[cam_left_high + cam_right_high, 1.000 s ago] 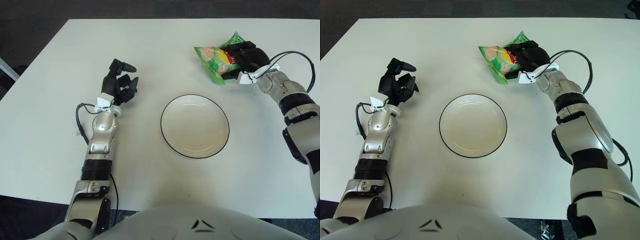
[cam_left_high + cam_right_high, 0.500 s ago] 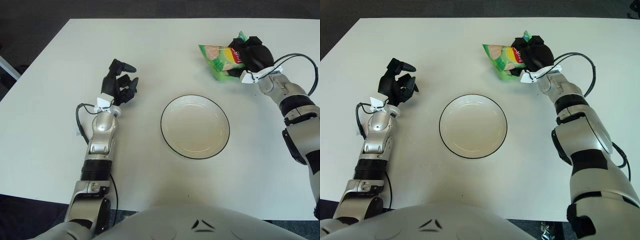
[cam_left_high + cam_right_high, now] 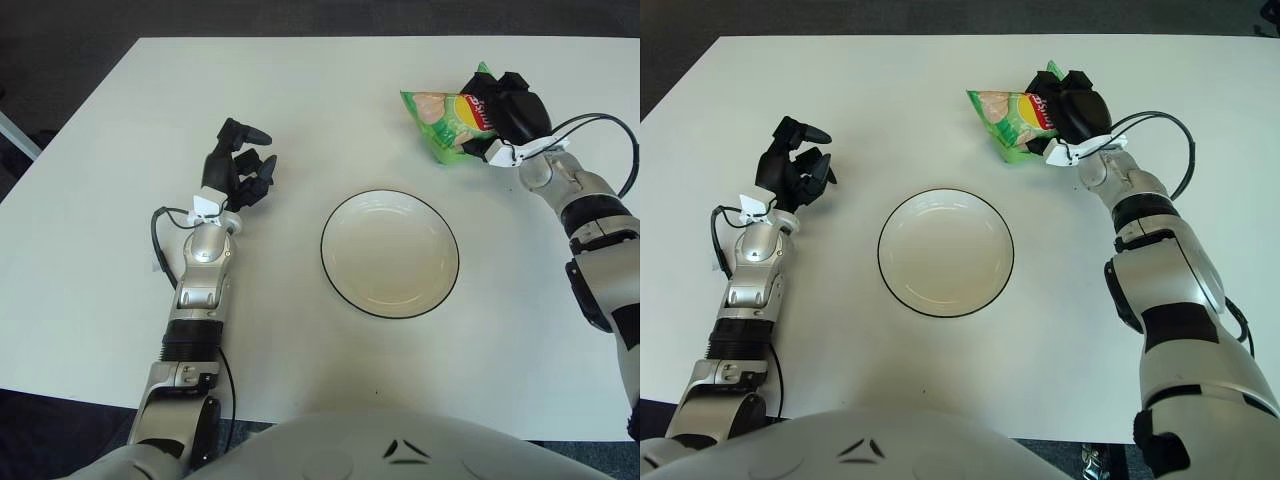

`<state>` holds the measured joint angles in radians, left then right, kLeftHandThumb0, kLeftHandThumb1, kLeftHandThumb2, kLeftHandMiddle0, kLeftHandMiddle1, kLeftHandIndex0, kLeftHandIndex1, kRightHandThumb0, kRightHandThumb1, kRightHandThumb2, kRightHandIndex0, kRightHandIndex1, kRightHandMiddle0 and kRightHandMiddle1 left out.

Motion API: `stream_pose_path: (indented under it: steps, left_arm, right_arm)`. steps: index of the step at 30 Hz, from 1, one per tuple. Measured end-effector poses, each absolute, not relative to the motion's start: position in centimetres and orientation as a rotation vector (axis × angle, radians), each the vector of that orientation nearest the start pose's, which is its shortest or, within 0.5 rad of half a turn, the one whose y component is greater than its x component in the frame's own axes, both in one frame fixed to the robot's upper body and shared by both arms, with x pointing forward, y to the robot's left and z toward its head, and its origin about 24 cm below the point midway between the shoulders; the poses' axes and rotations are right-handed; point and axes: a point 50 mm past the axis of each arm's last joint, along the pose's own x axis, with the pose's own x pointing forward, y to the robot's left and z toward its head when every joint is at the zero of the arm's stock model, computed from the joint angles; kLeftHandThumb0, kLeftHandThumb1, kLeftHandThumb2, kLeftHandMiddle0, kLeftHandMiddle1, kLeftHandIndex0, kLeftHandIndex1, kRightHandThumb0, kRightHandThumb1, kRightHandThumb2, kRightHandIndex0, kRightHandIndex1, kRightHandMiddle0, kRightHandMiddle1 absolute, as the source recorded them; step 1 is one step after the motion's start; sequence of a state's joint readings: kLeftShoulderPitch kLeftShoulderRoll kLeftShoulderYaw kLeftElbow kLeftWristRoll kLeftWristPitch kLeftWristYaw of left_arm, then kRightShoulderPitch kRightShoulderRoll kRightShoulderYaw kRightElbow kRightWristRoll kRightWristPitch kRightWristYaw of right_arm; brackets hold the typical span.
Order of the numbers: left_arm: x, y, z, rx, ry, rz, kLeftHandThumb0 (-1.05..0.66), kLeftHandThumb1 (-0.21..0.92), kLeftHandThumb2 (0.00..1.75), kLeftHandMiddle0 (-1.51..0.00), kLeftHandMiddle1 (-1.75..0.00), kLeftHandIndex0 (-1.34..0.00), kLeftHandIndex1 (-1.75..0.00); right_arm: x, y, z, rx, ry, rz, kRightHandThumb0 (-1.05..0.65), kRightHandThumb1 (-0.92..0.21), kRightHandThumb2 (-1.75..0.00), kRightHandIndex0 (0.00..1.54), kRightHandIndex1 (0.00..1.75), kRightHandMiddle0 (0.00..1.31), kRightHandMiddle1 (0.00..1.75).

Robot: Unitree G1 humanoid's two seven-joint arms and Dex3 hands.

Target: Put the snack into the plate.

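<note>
One snack bag [image 3: 447, 118] is sitting beyond the empty plate [image 3: 390, 253], with the right hand [image 3: 510, 110] clenching its right edge. It is probably light, crinkly, slippery. The left hand [image 3: 240, 165] is idling, fingers loosely curled, left of the plate.

- The right hand [image 3: 508, 115] is gripping the green snack bag [image 3: 448, 122] at its right end, beyond the plate's far right side.
- The white plate [image 3: 390, 203], rimmed in black, is sitting empty at the middle of the white table [image 3: 90, 260].
- The left hand [image 3: 238, 165] is showing left of the plate with nothing in its fingers.
</note>
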<state>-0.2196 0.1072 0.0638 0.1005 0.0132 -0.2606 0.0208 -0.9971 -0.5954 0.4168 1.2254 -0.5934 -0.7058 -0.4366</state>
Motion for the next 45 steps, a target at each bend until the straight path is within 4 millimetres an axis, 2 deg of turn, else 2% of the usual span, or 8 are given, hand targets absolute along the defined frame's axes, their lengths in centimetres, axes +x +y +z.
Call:
stream_pose_path:
  steps: [18, 26, 34, 45]
  left_arm:
    - [29.0, 17.0, 10.3, 0.114, -0.376, 0.027, -0.35, 0.92, 0.37, -0.91, -1.75, -0.36, -1.59]
    - [29.0, 17.1, 10.2, 0.114, -0.372, 0.026, -0.35, 0.92, 0.37, -0.91, -1.75, -0.36, -1.59]
    - [29.1, 17.2, 10.1, 0.116, -0.366, 0.029, -0.35, 0.92, 0.37, -0.91, -1.75, -0.36, -1.59]
    - [29.1, 17.3, 10.0, 0.117, -0.364, 0.033, -0.35, 0.92, 0.37, -0.90, -1.75, -0.36, -1.59]
  right_arm:
    - [37.4, -19.9, 19.1, -0.915, -0.701, 0.185, 0.00, -0.36, -1.27, 0.54, 1.74, 0.39, 1.75]
    - [36.7, -18.7, 21.0, -0.874, -0.822, 0.212, 0.00, -0.39, -1.24, 0.52, 1.75, 0.36, 1.75]
    - [35.6, -17.8, 22.6, -0.835, -0.920, 0.254, 0.00, -0.35, -1.29, 0.56, 1.75, 0.39, 1.75]
    - [33.7, -16.1, 22.9, -0.815, -0.933, 0.369, 0.00, -0.31, -1.34, 0.59, 1.75, 0.41, 1.74]
